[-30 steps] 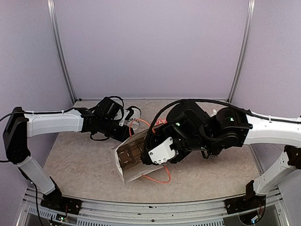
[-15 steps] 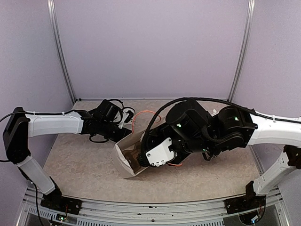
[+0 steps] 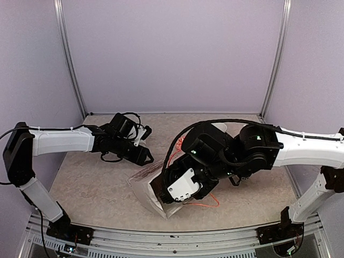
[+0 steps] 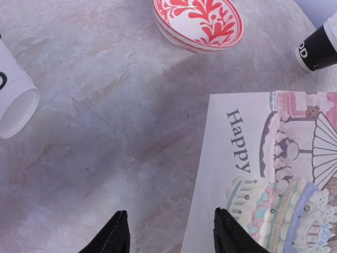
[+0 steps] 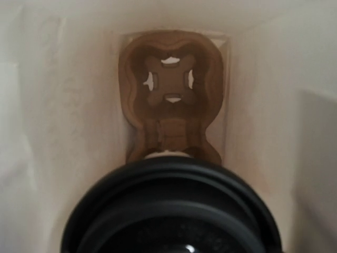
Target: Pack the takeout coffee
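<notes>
A white paper gift bag [image 3: 144, 186] with a "Happy" print [image 4: 274, 174] lies on its side at the table's front middle. My right arm [image 3: 183, 185] reaches into its mouth, so the fingers are hidden there. The right wrist view looks down the bag. A takeout coffee cup's black lid [image 5: 171, 213] fills the jaw area and hides the fingers, with a brown cardboard cup carrier [image 5: 171, 100] beyond at the bag's bottom. A second white cup [image 4: 13, 92] lies on the table to the left. My left gripper [image 4: 172, 232] is open and empty, just above the table at the bag's edge [image 3: 145, 157].
A red-and-white patterned bowl [image 4: 199, 23] sits on the table beyond the left gripper. A dark cup with white lettering [image 4: 318, 47] is at the far right of the left wrist view. The bag's orange handles [image 3: 207, 201] trail beside the right arm.
The bag has slid towards the front edge, its mouth swinging away from the camera. My right gripper has gone deeper into it. My left gripper has barely moved near the bag's edge.
</notes>
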Controlling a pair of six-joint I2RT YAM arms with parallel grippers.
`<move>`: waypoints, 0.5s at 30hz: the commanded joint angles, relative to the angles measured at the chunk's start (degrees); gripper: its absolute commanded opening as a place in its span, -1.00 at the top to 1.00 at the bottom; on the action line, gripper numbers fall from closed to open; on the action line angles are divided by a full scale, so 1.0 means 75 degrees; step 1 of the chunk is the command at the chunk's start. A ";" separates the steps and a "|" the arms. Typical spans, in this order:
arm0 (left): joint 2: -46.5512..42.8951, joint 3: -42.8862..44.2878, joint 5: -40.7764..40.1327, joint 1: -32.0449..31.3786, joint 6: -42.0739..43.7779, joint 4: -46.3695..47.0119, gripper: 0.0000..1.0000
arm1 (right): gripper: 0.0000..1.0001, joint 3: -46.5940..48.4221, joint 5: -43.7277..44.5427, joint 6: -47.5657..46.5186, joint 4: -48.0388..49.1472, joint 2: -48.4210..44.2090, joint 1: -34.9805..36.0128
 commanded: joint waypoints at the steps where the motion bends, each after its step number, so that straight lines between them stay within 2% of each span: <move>1: 0.0285 0.0167 0.0422 0.0047 0.0268 -0.0006 -0.07 | 0.02 -0.0417 0.0029 -0.0307 0.0563 -0.0092 -0.0262; 6: 0.0595 0.0360 0.0482 0.0042 0.0411 -0.0067 -0.07 | 0.04 -0.0760 0.0061 -0.0587 0.1260 -0.0053 -0.0478; 15: 0.0579 0.0688 0.0310 0.0036 0.0506 -0.0377 -0.07 | 0.04 -0.0224 -0.0431 -0.0317 0.0695 0.0177 -0.0290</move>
